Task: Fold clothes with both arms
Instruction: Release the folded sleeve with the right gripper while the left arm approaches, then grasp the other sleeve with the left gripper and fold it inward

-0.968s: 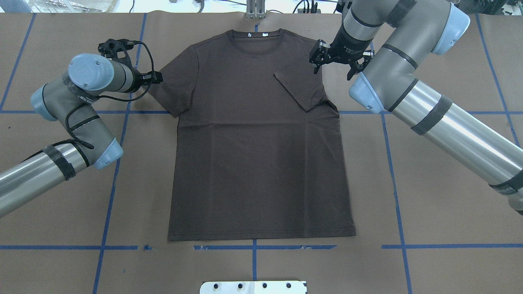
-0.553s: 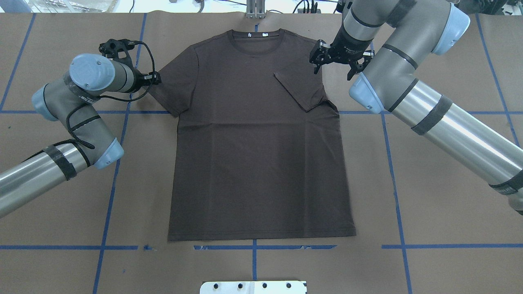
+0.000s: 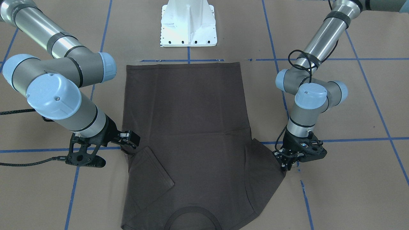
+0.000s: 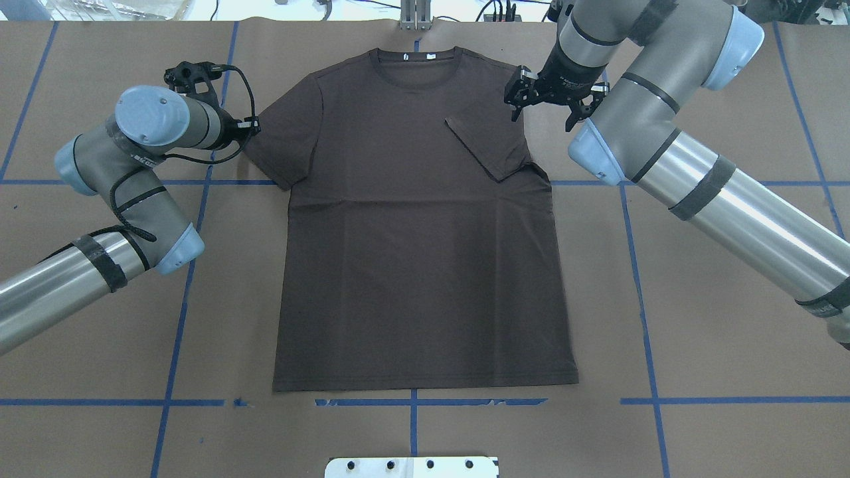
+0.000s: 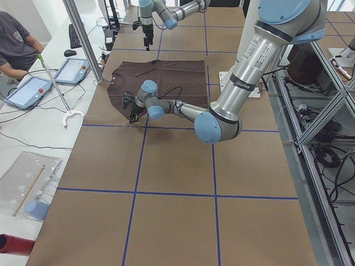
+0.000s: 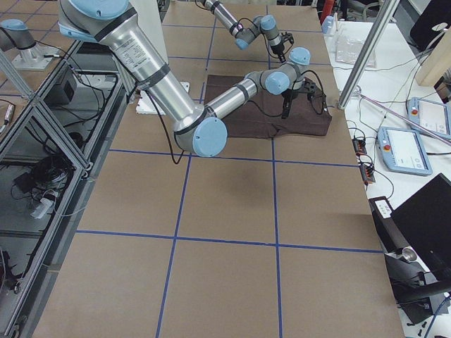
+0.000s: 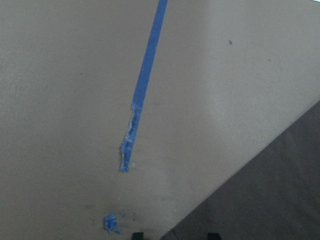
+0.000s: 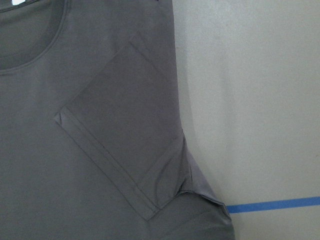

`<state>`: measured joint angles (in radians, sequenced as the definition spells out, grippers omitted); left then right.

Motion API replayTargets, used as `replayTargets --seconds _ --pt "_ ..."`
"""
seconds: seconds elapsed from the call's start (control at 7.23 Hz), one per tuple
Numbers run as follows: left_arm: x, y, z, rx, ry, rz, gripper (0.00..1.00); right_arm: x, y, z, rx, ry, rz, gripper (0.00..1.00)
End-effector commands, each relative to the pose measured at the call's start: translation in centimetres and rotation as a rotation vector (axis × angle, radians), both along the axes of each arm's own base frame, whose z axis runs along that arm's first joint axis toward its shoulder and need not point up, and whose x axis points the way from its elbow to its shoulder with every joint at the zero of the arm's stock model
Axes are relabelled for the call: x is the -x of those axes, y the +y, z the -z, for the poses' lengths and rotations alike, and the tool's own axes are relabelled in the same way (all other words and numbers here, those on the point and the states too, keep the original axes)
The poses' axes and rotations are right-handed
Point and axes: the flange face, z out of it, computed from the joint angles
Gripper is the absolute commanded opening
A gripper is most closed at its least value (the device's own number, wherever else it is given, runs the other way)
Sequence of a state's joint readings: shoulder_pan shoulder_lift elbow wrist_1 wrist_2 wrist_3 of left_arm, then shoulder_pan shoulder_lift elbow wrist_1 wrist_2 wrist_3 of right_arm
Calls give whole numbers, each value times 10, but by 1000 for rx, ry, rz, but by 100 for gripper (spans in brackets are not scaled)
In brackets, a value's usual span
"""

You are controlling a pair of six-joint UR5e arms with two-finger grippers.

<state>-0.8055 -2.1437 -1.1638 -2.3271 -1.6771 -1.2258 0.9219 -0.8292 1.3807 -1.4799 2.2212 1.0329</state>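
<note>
I have one dark brown-grey short-sleeved T-shirt [image 4: 418, 265] lying flat on the brown paper-covered table [image 4: 717, 345], its collar at the far edge from the robot. Of its two sleeves, the one on the robot's right [image 4: 488, 146] is folded in over the chest and the left one [image 4: 282, 143] lies spread out. The left gripper [image 4: 254, 126] sits low at that sleeve's outer edge, fingers apart, with the cloth's edge between them. The right gripper [image 4: 541, 114] hovers by the right shoulder, spread wide, holding nothing.
</note>
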Motion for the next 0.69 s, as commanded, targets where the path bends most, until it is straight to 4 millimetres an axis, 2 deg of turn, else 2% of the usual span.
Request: replayTargets --seconds 0.0,0.14,0.28,0.41,0.55 --pt "1 -1 14 -11 12 -1 0 0 0 -4 2 3 1 100" --pt "2 1 29 -25 30 -2 0 0 0 -6 3 4 2 100" --pt "-7 -8 64 -20 29 -1 0 0 1 -6 3 3 3 100" --pt "-21 -21 117 5 16 2 0 0 1 -6 2 3 3 100" --pt "-28 -26 148 24 29 14 0 1 2 -9 2 5 4 100"
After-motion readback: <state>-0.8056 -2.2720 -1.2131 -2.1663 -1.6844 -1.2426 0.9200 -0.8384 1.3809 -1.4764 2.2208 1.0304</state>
